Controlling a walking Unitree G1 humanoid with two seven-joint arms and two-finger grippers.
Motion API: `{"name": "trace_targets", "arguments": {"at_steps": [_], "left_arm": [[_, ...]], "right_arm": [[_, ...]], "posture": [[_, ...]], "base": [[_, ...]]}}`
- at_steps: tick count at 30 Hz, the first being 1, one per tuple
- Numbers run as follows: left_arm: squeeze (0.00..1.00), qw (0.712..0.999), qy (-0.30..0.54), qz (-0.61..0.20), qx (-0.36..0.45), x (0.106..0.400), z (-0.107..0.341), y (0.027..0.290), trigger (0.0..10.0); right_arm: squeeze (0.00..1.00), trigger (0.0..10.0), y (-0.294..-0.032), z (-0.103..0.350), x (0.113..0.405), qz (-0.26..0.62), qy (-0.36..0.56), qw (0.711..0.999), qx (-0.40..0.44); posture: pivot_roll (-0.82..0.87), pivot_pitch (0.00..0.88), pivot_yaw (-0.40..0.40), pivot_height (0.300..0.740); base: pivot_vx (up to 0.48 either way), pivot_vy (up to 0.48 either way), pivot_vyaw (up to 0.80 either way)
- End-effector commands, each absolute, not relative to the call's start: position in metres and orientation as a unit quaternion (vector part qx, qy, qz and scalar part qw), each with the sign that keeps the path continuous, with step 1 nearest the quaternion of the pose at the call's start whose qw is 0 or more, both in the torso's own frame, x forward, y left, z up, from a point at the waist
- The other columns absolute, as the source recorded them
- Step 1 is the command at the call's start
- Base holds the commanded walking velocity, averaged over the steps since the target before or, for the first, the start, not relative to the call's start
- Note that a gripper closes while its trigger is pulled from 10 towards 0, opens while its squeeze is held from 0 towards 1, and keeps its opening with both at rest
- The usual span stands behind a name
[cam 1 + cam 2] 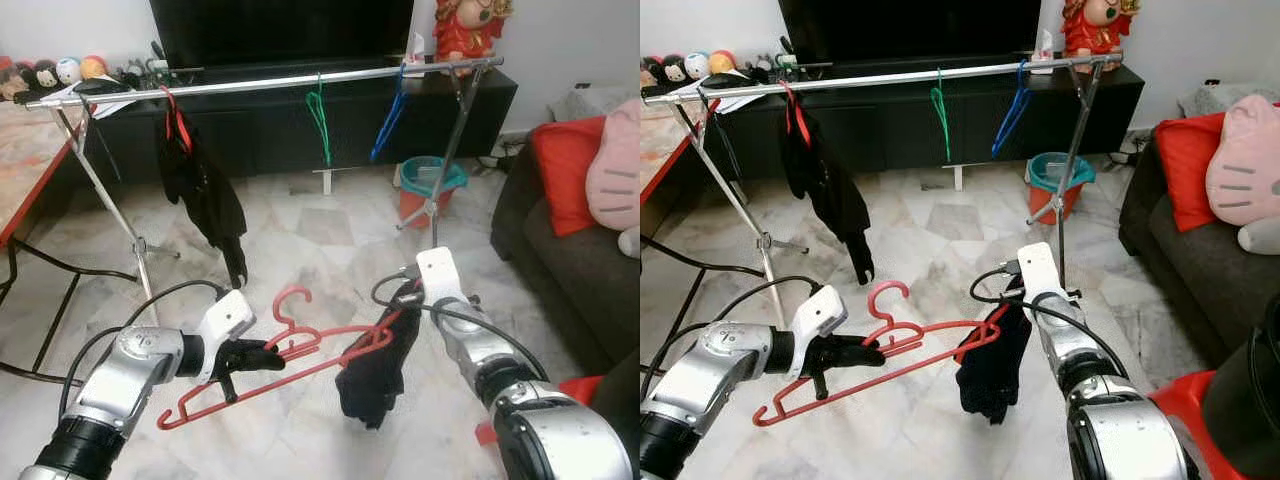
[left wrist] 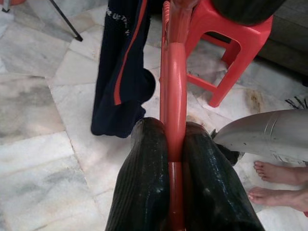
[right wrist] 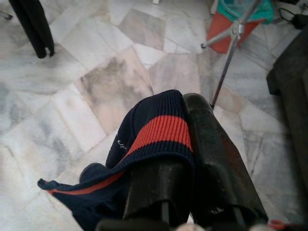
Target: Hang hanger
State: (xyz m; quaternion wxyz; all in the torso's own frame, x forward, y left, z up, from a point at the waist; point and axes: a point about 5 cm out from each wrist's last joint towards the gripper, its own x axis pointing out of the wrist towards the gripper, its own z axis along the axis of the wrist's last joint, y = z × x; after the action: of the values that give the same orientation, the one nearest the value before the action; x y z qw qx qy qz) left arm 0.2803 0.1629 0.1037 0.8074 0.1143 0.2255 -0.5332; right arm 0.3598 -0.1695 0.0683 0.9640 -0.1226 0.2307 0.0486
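My left gripper (image 1: 262, 356) is clamped on the red hanger (image 1: 300, 355) — both black fingers (image 2: 144, 183) pressed tight against its bar, low in front of me over the marble floor (image 1: 320, 230). My right gripper (image 1: 400, 305) is closed on a dark garment (image 1: 375, 375) with a red band, whose cloth is pinched between the pads at the hanger's far end, so the hanger sits between my two arms, tilted, hook (image 1: 290, 298) pointing up toward the rail (image 1: 270, 85).

As I judge it, the step in hand is getting the garment seated on the hanger before lifting it to the rail. To do it well I would keep the left grip firm and level the bar, let the right draw the cloth along the shoulder until it drapes evenly, and only then release — if I let go too soon the garment may slide off the sloping arm.

Counting: one red hanger in my grip; on the rail, one red hanger (image 1: 175, 115) bearing a black garment (image 1: 205, 195), one bare green hanger (image 1: 319, 125), one bare blue hanger (image 1: 388, 120); two garments in all; one rail; one teal-and-red bin (image 1: 430, 185); one red stool (image 2: 226, 53); two bare feet (image 2: 279, 185) of a person standing near
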Motion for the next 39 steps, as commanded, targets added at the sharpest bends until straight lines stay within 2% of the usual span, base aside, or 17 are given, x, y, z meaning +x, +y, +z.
{"name": "trace_targets", "arguments": {"at_steps": [1,10,12,23,31,39], "left_arm": [[0.00,0.803,0.221,-0.540,0.122,0.281,0.106,0.158,10.0],[0.00,0.814,0.217,-0.521,0.139,0.285,0.101,0.152,10.0],[0.00,0.827,0.211,-0.500,0.146,0.290,0.098,0.150,10.0],[0.00,0.844,0.190,-0.474,0.162,0.299,0.099,0.142,10.0],[0.00,0.846,0.191,-0.473,0.153,0.298,0.098,0.140,10.0],[0.00,0.841,0.189,-0.487,0.140,0.296,0.095,0.127,10.0]], "right_arm": [[0.00,10.0,-0.162,0.079,0.367,0.062,0.221,0.968,-0.106],[0.00,10.0,-0.153,0.084,0.370,0.084,0.210,0.968,-0.108],[0.00,10.0,-0.151,0.078,0.366,0.093,0.214,0.967,-0.102],[0.00,10.0,-0.153,0.071,0.361,0.099,0.222,0.964,-0.105],[0.00,10.0,-0.155,0.074,0.363,0.102,0.219,0.964,-0.110],[0.00,10.0,-0.142,0.064,0.355,0.147,0.238,0.954,-0.109]], "posture": [[0.04,0.000,0.032,0.740],[0.03,0.000,0.037,0.740],[0.03,0.000,0.041,0.740],[0.03,0.000,0.035,0.740],[0.03,0.000,0.030,0.740],[0.04,0.000,0.027,0.740]], "base": [[0.000,0.000,0.00],[0.000,0.000,0.00],[0.000,0.000,0.00],[0.000,0.000,0.00],[0.000,0.000,0.00],[0.000,0.000,0.00]]}}
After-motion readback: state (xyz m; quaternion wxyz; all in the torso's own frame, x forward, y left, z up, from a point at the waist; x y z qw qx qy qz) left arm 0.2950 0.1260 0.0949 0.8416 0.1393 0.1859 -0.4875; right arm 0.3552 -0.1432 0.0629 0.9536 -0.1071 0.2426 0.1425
